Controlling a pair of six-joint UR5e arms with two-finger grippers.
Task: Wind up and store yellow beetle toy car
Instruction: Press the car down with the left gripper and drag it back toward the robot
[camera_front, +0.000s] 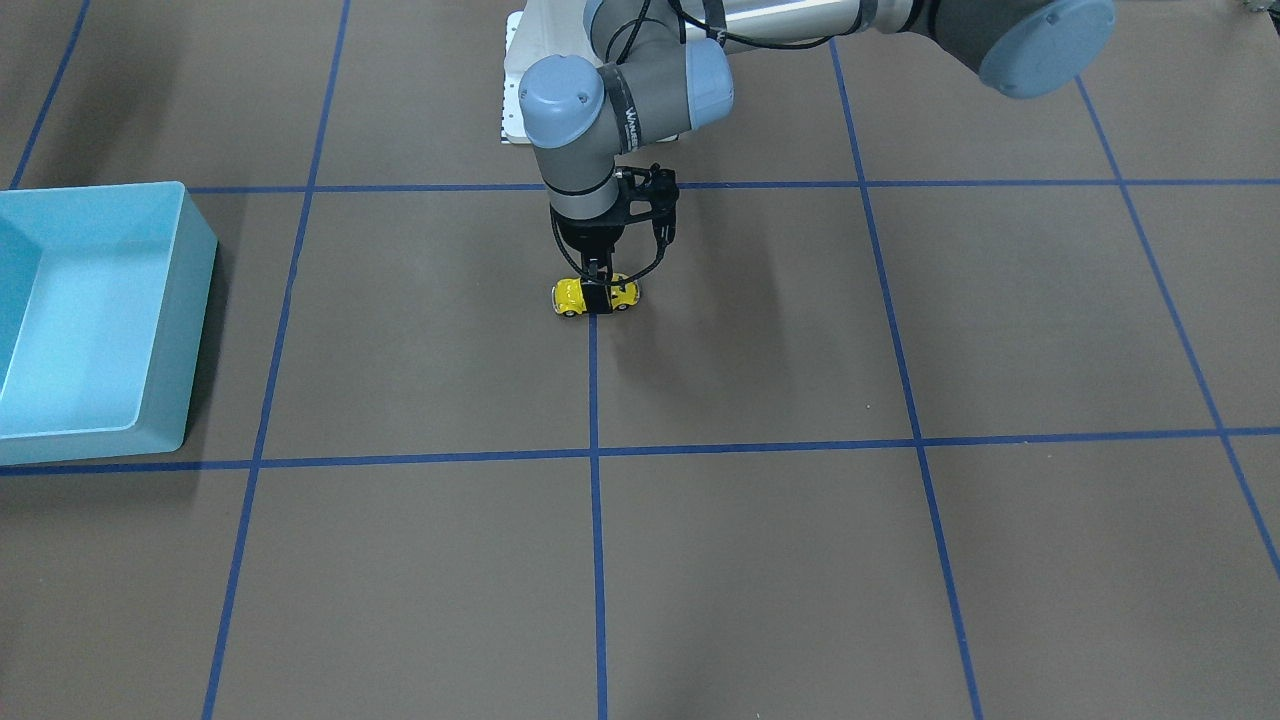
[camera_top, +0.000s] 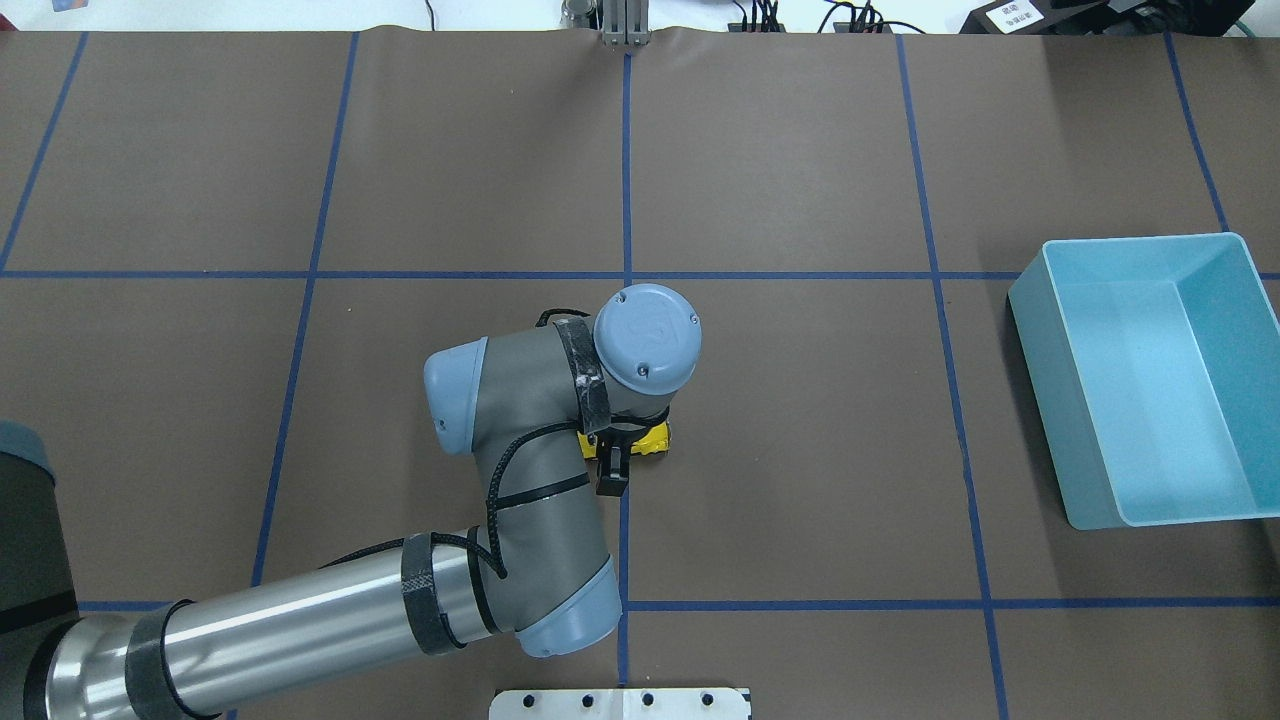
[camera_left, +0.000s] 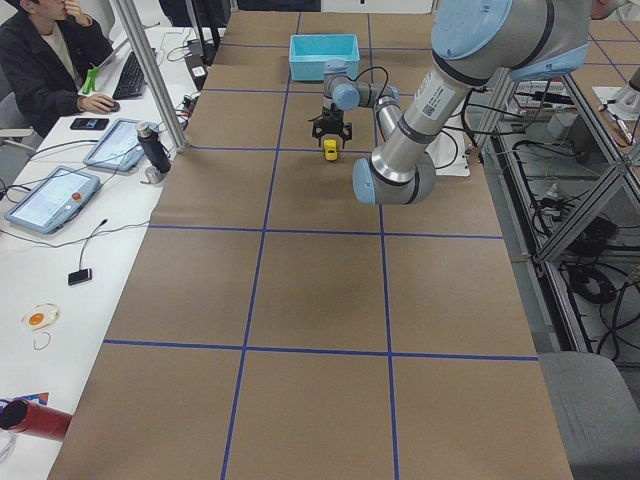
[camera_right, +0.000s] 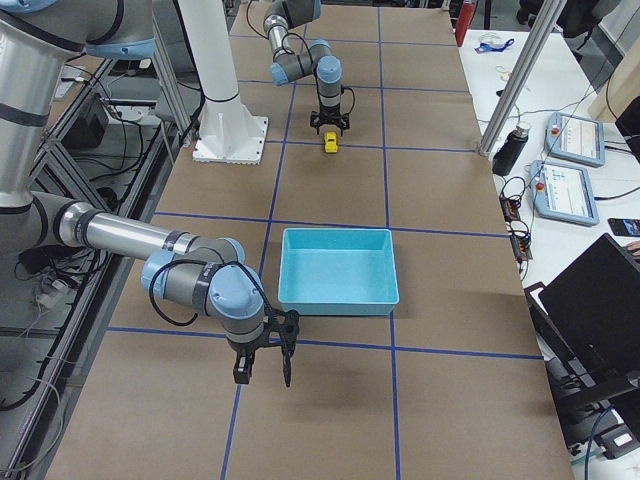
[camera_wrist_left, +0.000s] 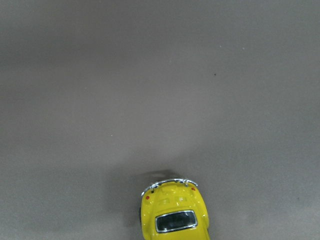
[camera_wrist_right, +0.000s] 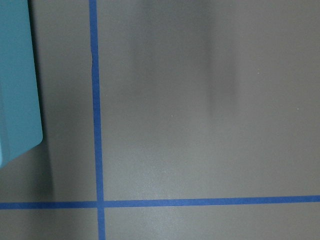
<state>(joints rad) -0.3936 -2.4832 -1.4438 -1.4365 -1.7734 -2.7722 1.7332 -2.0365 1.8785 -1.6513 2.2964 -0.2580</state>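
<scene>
I have the left gripper (camera_front: 597, 292) down over the yellow beetle toy car (camera_front: 625, 291), which stands on its wheels near the middle of the counter (camera_front: 800, 560), on a blue tape line (camera_front: 593, 400) and a little nearer the robot's edge than the operators' edge. One of its fingers (camera_front: 598, 300) hides part of the car's flank at mid-body. From the front view I judge the jaws open over the car, not clamped across its sides. I see a low, crosswise hold as the way to keep the wheels pressed on the surface, so that dragging the car backward would load its spring. The left wrist view shows only the car's rear window and bumper, so the camera looks along the car's length.

The light blue bin (camera_top: 1040, 400) waits by the counter's right end edge, well apart from the car, as the storage place. The right gripper (camera_right: 262, 362) hangs just beyond the bin's corner, out of the way. Its jaws are apart
</scene>
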